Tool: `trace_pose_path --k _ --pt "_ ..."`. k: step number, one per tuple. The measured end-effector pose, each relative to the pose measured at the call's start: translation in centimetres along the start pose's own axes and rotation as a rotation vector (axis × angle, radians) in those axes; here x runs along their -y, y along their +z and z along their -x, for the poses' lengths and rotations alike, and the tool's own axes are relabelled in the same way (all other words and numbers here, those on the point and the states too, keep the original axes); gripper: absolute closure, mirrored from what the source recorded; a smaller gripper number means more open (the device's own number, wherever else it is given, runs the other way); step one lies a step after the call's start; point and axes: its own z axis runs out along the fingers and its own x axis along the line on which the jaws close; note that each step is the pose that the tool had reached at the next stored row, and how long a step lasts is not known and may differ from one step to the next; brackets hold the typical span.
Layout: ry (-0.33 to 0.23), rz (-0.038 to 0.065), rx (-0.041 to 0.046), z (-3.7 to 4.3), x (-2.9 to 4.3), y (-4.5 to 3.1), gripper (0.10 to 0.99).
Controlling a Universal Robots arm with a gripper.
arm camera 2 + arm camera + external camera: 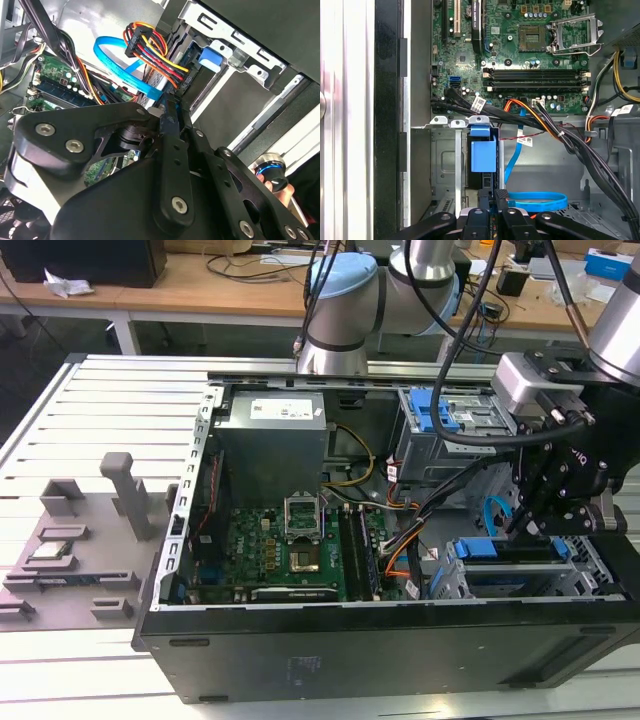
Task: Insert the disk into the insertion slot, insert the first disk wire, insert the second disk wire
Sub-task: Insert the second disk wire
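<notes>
In the exterior view an open computer case [380, 640] lies on its side on the slatted desk [90, 410], motherboard [290, 550] facing up. The arm reaches in from the exterior view's right, and its black tool [530, 525] hangs just above the insertion slot [520, 575], the silver cage in the case's near corner. The disk [478, 549] sits in that cage, its blue carrier showing at the cage mouth. A taller grey bay with a blue latch [432, 412] stands farther back. A blue cable [492, 520] loops just beside the tool.

In the second wrist view the tool's black fingers [172, 150] stand close together, beside the flat blue cable [125, 70]. A bundle of red, yellow and black wires [155, 57] runs past it.

In the first wrist view the fingertips [501, 196] sit together right behind the disk's blue handle [483, 152], which lies seated in the perforated cage [445, 165]. The blue cable [540, 201] loops across the case floor beside them.
</notes>
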Motion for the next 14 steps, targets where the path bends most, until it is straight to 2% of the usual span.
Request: trace_pose_path --k 14 --pt "0.000 0.000 0.0002 -0.01 -0.11 -0.25 0.925"
